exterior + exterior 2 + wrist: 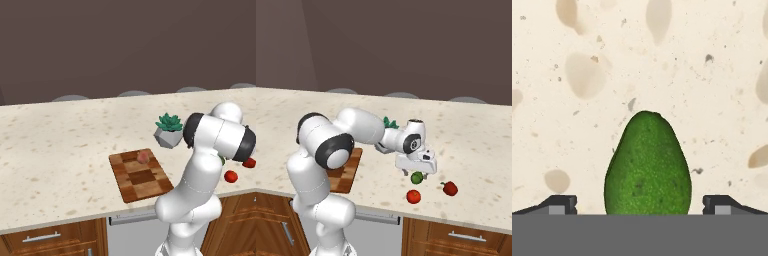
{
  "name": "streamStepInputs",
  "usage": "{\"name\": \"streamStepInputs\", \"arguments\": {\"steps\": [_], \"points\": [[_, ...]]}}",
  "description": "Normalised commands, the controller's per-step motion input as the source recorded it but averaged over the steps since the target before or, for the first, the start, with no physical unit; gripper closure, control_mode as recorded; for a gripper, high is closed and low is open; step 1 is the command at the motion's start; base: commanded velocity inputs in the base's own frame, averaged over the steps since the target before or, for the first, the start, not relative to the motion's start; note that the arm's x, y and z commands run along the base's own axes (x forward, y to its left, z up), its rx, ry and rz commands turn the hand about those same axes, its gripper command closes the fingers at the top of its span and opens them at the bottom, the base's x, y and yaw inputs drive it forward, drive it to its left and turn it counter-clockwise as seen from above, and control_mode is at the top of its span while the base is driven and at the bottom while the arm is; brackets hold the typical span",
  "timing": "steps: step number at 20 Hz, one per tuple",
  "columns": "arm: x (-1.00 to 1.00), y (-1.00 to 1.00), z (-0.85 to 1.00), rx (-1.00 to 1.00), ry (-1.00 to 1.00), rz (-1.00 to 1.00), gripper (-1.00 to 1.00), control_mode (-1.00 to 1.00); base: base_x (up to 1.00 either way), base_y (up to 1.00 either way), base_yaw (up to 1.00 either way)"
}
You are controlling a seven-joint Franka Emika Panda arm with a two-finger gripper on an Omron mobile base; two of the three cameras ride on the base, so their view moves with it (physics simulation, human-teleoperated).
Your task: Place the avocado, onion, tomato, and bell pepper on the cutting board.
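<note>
**Hand view: avocado centred between the open tips**

Left base view, from left to right: the board lies on the counter with the onion already on its far end. Just behind and right of it stands the potted plant. The arm's bulk hides the reach beyond that. At the right edge the tomato sits on the counter, and a red piece, likely the pepper, peeks out beside the elbow.

Right base view, again left to right: a corner of the board shows behind the arm, then the forearm stretches right to the gripper, which points down over the avocado. The tomato lies near it toward the counter's front edge, and the pepper sits further right, apart from both.

Hand view: the avocado lies straight ahead of the gripper, midway between the two fingertips. Its long axis runs up the picture, narrow end away from the camera, so it lies across the line joining the tips; the jaws would close on its shorter width. The tips stand wide apart with clear counter showing on both sides of the fruit, and they grip nothing yet.

My reading is that the step in hand is the avocado pick: the alignment looks good, and what is left is a straight descent and a squeeze. Three of the four vegetables are not yet on the board, well off to the left.
</note>
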Motion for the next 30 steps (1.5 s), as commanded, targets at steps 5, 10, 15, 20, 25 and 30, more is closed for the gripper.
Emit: {"name": "streamStepInputs", "arguments": {"steps": [5, 10, 15, 20, 25, 30], "points": [[0.00, 0.00, -0.10, 0.00, 0.00, 0.03, -1.00, -1.00, 0.00, 0.00, 0.00], [-0.01, 0.00, -0.11, 0.00, 0.00, 0.01, 1.00, -1.00, 0.00, 0.00, 0.00], [-0.01, 0.00, -0.09, 0.00, 0.00, 0.00, 1.00, -1.00, 0.00, 0.00, 0.00], [-0.21, 0.03, 0.07, 0.00, -0.05, 0.00, 1.00, -1.00, 0.00, 0.00, 0.00], [-0.11, 0.66, 0.62, 0.00, -0.12, 0.00, 1.00, -1.00, 0.00, 0.00, 0.00], [-0.02, 0.80, 0.45, 0.00, -0.03, 0.00, 1.00, -1.00, 0.00, 0.00, 0.00]]}}
